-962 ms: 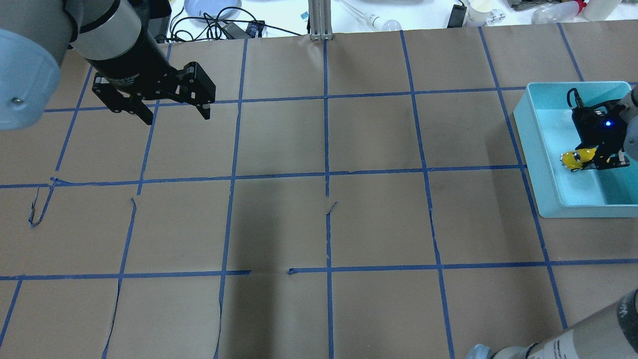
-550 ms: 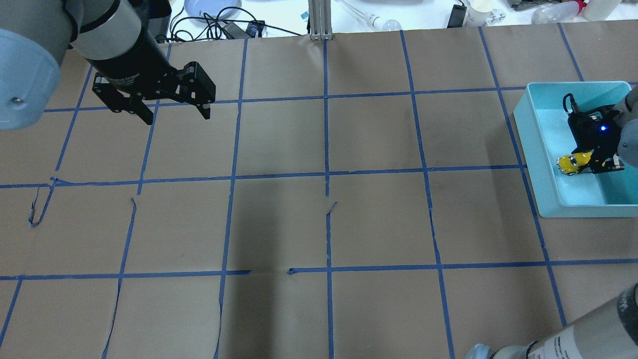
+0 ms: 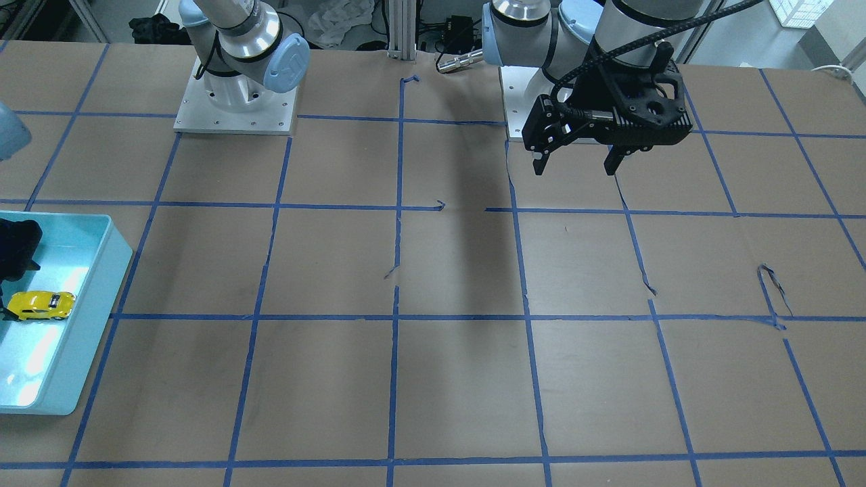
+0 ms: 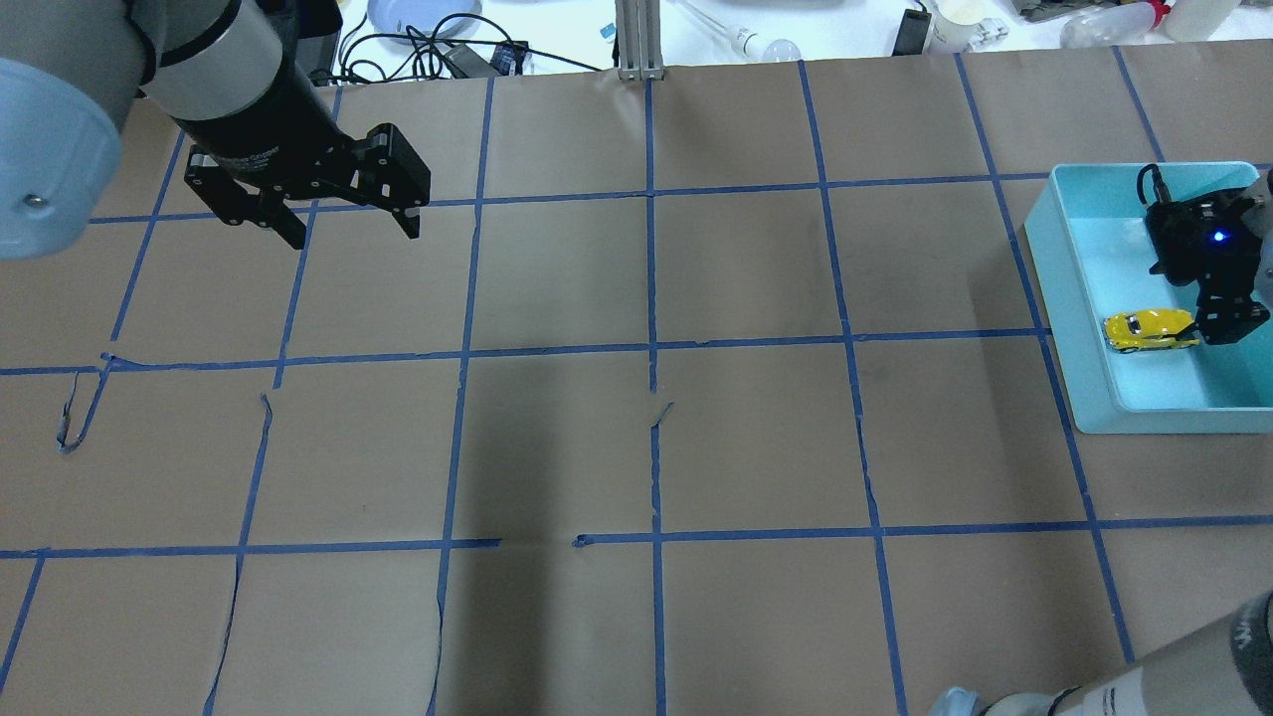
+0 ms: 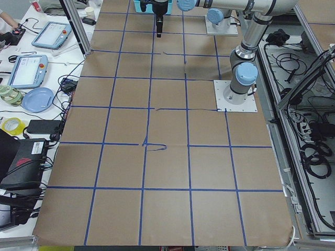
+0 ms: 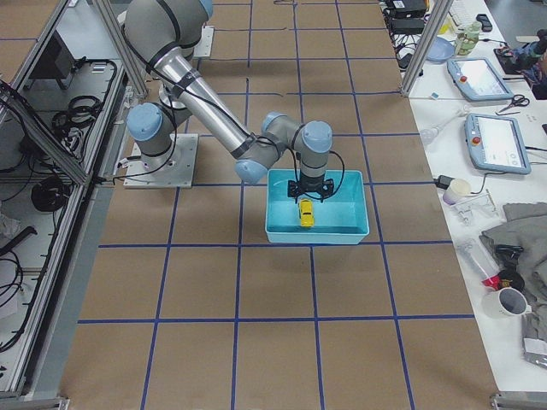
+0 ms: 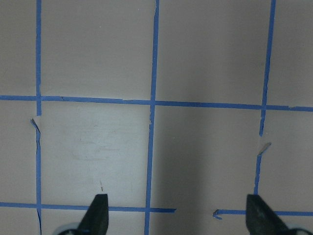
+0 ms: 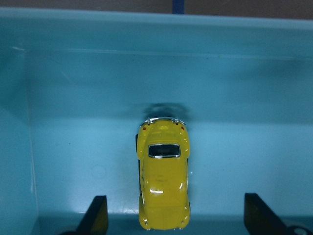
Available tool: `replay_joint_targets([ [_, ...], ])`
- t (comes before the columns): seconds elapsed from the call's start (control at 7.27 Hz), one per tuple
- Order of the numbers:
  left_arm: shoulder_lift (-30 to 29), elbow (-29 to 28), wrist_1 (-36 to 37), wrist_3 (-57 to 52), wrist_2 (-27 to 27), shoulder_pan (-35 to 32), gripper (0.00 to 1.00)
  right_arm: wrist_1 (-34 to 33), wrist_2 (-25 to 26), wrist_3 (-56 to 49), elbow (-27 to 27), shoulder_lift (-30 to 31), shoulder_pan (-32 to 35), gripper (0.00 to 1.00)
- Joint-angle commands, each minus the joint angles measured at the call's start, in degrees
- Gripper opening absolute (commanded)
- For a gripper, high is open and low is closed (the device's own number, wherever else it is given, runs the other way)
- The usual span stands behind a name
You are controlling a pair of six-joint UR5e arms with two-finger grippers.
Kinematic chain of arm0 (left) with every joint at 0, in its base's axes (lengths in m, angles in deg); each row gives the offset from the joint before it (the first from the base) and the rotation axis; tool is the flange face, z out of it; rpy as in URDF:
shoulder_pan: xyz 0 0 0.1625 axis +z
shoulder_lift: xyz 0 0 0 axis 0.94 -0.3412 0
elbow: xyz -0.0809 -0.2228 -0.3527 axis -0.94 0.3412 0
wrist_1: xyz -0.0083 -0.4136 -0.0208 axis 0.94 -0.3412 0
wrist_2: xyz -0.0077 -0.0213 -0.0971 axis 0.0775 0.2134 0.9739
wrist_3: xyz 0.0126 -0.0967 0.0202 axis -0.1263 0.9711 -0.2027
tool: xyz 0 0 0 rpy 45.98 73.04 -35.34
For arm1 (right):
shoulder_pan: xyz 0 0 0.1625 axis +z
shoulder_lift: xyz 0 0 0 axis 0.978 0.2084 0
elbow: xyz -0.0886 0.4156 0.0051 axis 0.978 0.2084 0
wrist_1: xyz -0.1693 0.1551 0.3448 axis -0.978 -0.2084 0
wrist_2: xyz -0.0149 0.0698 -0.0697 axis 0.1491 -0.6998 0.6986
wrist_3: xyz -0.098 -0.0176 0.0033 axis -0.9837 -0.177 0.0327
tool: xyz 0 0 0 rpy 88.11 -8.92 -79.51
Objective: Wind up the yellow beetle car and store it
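Car in the bin, both grippers empty
Front cam: car (image 3: 40,305) sat on bin (image 3: 101,325) floor, left gripper (image 3: 575,166) wide open over table. Overhead/wrist: right gripper (image 4: 1231,323) spread, holding nothing, straddling car. Crooked exit could've clipped it imo.

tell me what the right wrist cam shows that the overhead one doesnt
Only the right wrist view: the yellow beetle car close up from above, upright, lying free between the fingertips of the open right gripper, neither fingertip touching it. Only the overhead: the left gripper, open above the taped table, and where the teal bin sits, at the table's right edge. Both: the car on the bin's floor.
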State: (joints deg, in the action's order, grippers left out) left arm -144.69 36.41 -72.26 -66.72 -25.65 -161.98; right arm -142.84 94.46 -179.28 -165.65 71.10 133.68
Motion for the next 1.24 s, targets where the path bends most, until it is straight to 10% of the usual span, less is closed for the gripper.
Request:
replay_joint_targets([
  [0.0, 0.0, 0.0, 0.0, 0.0, 0.05, 0.0, 1.0, 13.02, 0.01, 3.56, 6.94, 6.05, 0.11, 1.0],
  [1.1, -0.18, 0.09, 0.0, 0.0, 0.05, 0.0, 1.0, 49.46, -1.58, 35.09, 21.31, 15.31, 4.04, 1.0],
])
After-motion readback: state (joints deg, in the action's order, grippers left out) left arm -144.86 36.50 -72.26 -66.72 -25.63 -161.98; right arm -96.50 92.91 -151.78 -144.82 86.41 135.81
